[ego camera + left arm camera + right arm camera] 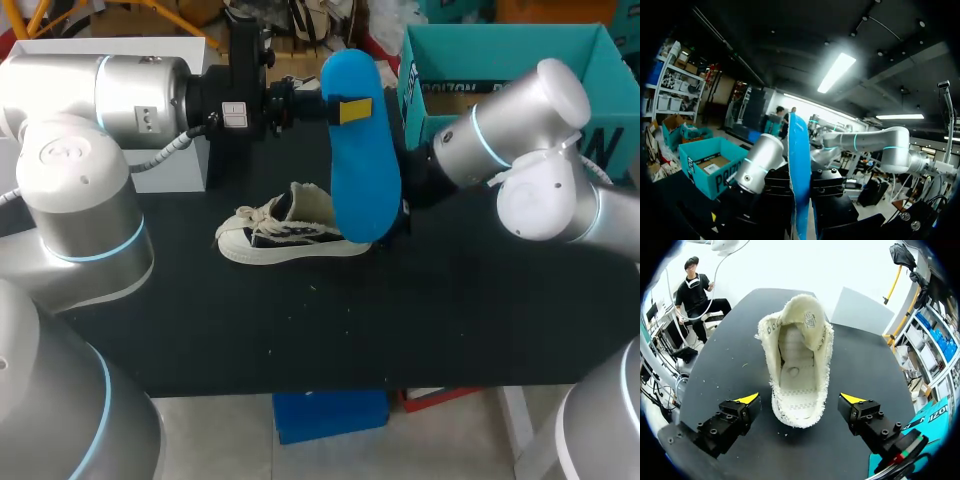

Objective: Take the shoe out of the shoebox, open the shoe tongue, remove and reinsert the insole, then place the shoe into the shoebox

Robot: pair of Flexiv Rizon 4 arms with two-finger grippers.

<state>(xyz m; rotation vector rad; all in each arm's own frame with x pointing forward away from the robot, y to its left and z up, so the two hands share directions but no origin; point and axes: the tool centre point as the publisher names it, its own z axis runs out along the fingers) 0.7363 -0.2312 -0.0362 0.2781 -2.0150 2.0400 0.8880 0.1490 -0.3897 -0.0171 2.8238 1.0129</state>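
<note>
The left hand [351, 110] is up above the black bench [300, 330], clenched on the blue insole [362, 170]. One yellow tip shows against the insole's flat face near its upper end, and the rest hangs down below the hand, almost upright. From that hand's own camera the insole [800, 175] is seen edge-on, pinched between the two dark fingers [827, 192].

Down on the bench, the canvas shoe [285, 235] rests on its sole, just under the hanging end of the insole. The right hand [801, 400] is at the shoe's heel with its fingers released. Its yellow tips stand either side of the heel and touch neither side. Ahead of that hand the shoe [797, 365] gapes wide, its tongue [807, 317] pulled forward toward the toe and the pale inner bottom showing.

The teal shoebox [500, 50] stands open behind the right arm, well apart from both hands.
</note>
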